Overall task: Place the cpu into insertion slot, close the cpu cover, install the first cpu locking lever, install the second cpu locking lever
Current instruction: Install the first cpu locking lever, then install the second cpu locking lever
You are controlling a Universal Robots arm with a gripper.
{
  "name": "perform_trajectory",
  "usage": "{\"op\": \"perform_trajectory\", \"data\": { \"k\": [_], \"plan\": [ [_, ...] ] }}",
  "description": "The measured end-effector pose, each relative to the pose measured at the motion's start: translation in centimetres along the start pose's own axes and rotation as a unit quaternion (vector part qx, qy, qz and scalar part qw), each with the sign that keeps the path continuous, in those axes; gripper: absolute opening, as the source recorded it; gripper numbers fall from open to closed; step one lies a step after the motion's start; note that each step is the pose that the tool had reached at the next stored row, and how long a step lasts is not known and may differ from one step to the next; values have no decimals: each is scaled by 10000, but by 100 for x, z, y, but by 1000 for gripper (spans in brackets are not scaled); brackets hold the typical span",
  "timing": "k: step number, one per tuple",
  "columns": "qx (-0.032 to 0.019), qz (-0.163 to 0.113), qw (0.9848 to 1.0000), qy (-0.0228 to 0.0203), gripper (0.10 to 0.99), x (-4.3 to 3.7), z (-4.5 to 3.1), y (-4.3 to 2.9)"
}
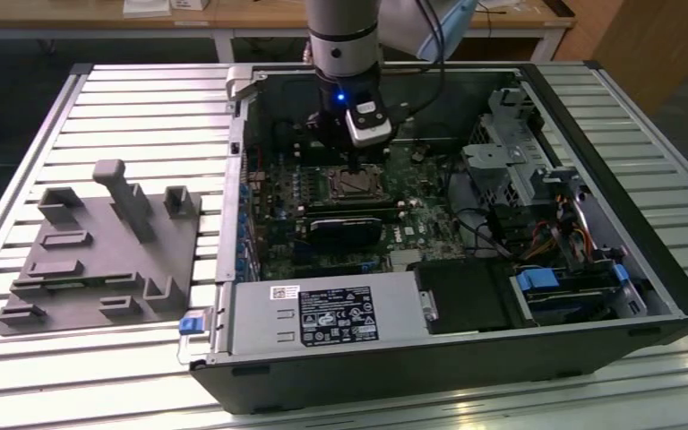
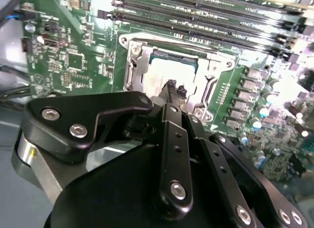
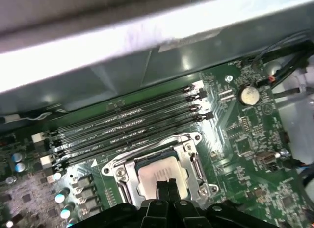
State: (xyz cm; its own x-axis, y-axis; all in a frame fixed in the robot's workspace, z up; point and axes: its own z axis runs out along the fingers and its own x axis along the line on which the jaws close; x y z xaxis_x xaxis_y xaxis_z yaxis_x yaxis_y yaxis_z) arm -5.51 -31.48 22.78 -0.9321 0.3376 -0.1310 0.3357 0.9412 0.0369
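The cpu [image 3: 159, 173] [image 2: 171, 71], a pale silvery square, lies seated in the insertion slot [image 1: 354, 183] on the green board. Over it the cpu cover [image 3: 192, 162] [image 2: 140, 66], a thin metal frame, lies flat with the chip showing through its window. A thin locking lever rod [image 3: 147, 152] [image 2: 171, 43] runs along a side of the cover that lies crosswise to the memory slots. My gripper [image 3: 165, 186] [image 2: 171, 86] [image 1: 358, 159] hangs just above the chip's face. Its two narrow fingers are pressed together, with nothing seen between them.
Several long memory slots [image 3: 127, 125] run beside the socket. A coin battery [image 3: 249, 94] sits on the board. In the exterior view a black card [image 1: 347, 228], the power supply [image 1: 320, 313], a drive cage [image 1: 511, 143] and the case walls crowd the socket. A grey fixture plate [image 1: 93, 251] lies outside.
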Motion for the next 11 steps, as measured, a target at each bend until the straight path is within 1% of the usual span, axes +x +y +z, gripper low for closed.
{"op": "perform_trajectory", "data": {
  "k": [3,5,11],
  "plan": [
    [3,-1,10000,-1,106,-11,-80,3],
    [4,-1,10000,-1,106,-15,-115,4],
    [4,-1,10000,-1,106,-16,-121,4]
  ]
}}
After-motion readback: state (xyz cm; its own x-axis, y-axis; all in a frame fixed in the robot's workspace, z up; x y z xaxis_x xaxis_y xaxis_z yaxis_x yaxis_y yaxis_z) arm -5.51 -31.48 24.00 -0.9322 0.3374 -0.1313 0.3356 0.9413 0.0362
